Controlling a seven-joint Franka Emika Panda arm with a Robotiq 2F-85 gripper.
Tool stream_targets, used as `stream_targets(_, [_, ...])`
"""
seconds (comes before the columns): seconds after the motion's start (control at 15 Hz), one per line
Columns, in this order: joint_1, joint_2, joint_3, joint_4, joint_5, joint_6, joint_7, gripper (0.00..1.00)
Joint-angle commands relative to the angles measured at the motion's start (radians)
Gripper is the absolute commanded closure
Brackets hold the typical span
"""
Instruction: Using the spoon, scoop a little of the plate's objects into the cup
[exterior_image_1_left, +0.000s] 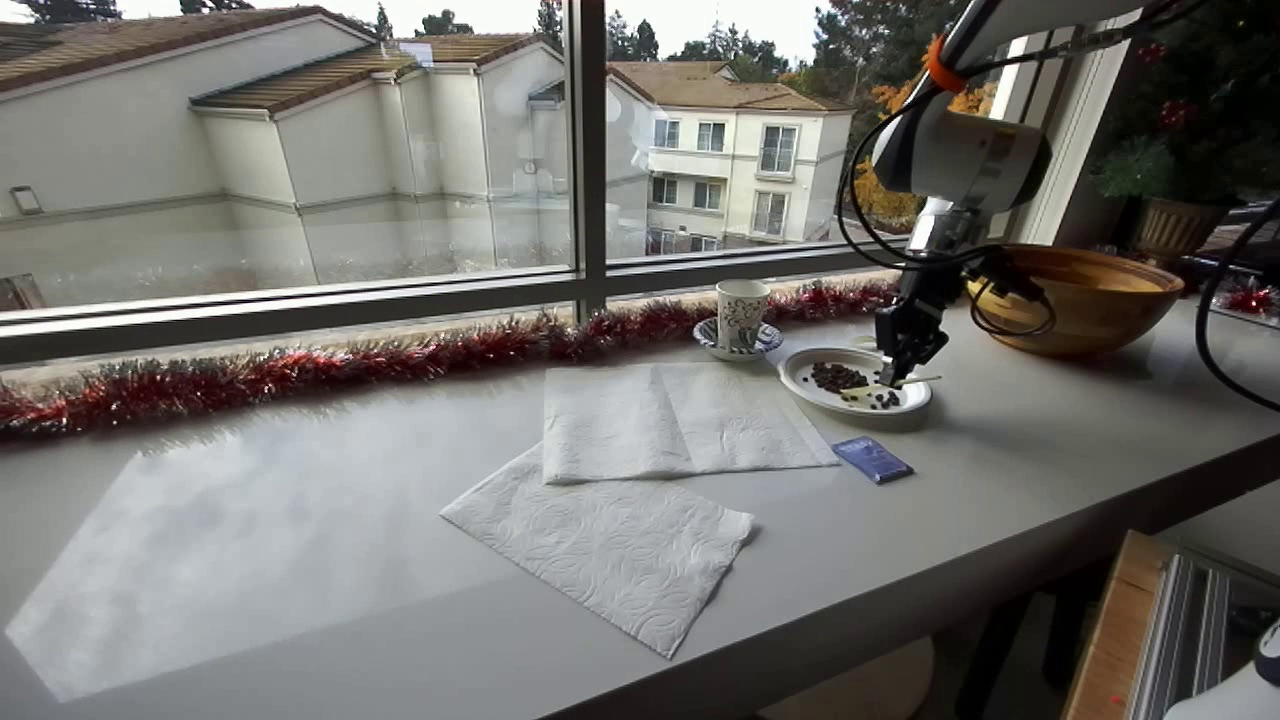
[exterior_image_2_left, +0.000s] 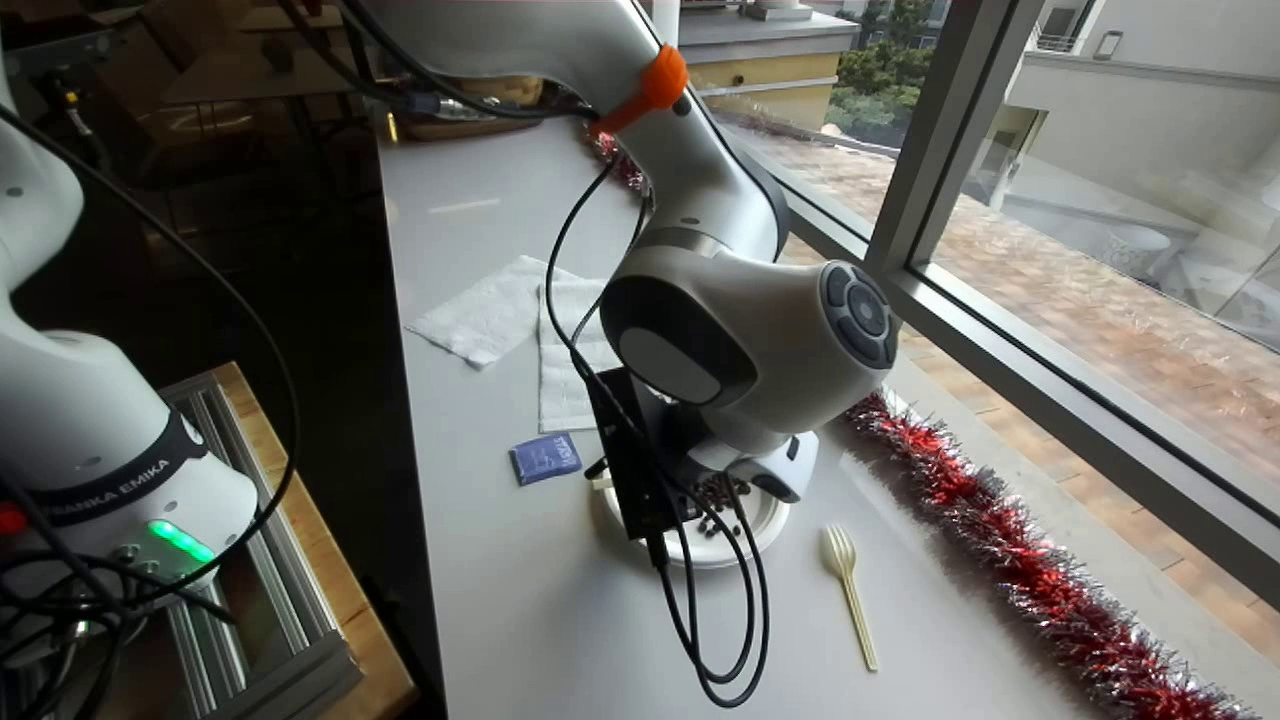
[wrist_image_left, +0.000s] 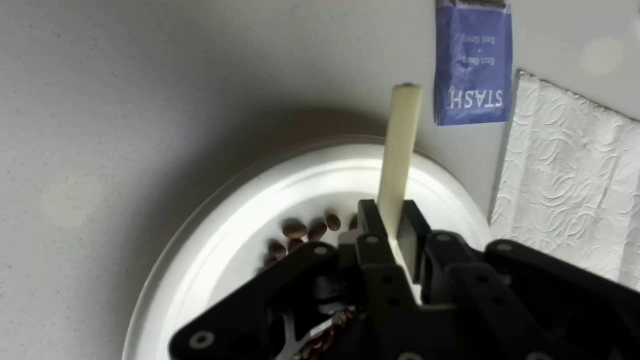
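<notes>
Gripping spoon (wrist_image_left: 399, 150) by handle in claw (wrist_image_left: 391, 220) over plate (wrist_image_left: 200, 265), pointing scoop end inward at beans (exterior_image_1_left: 838, 377). Likely scooping next, then swinging to cup (exterior_image_1_left: 742, 315), behind-left of plate in an exterior view.

room over paper towels (exterior_image_1_left: 635, 500), cup (exterior_image_1_left: 742, 316) seemingly near plate (exterior_image_1_left: 830, 403)
</notes>
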Motion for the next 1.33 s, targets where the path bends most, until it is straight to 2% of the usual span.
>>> stream_targets(0.0, [-0.007,0.02,0.012,0.011,-0.021,0.044,0.022,0.97])
stream_targets(0.6, [-0.026,0.023,0.015,0.039,-0.009,0.08,0.013,0.97])
stream_targets(1.27, [-0.045,0.05,0.036,0.058,-0.018,0.191,0.003,0.97])
